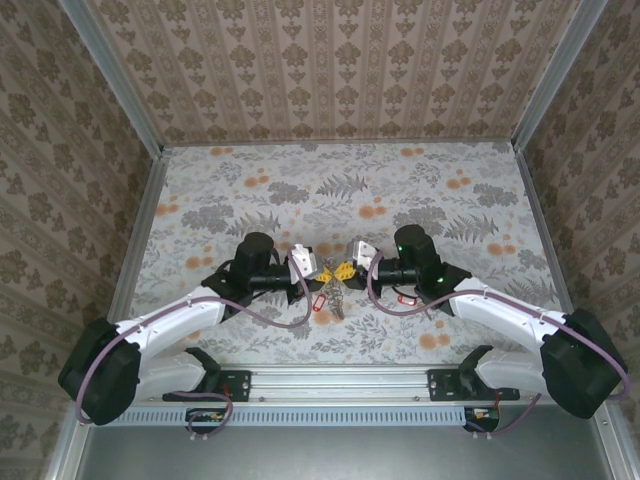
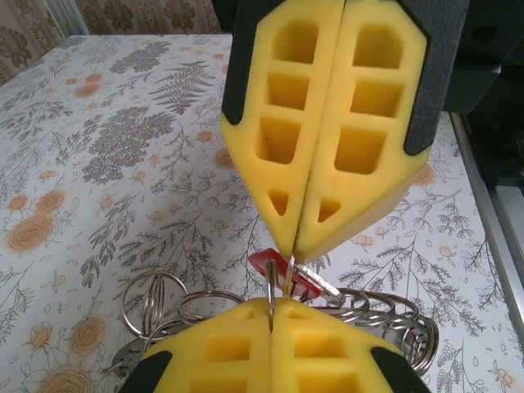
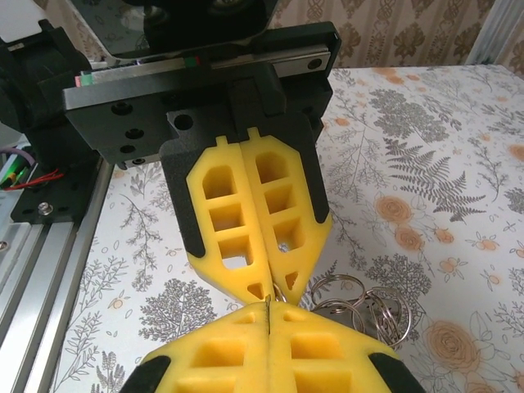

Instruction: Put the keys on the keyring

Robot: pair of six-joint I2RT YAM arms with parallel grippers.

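Left wrist: left pincer (image 2: 271, 307) nips one keyring (image 2: 405, 332); right pincer (image 2: 292, 250), closed, beside one red-tagged key (image 2: 264, 264).

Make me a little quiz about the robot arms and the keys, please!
1. True or false: the left gripper and right gripper meet tip to tip by the keyring.
2. The key tag between them is: A green, B red, C blue.
3. Fill in: both pairs of jaws are ____.
Key: 1 true; 2 B; 3 shut.
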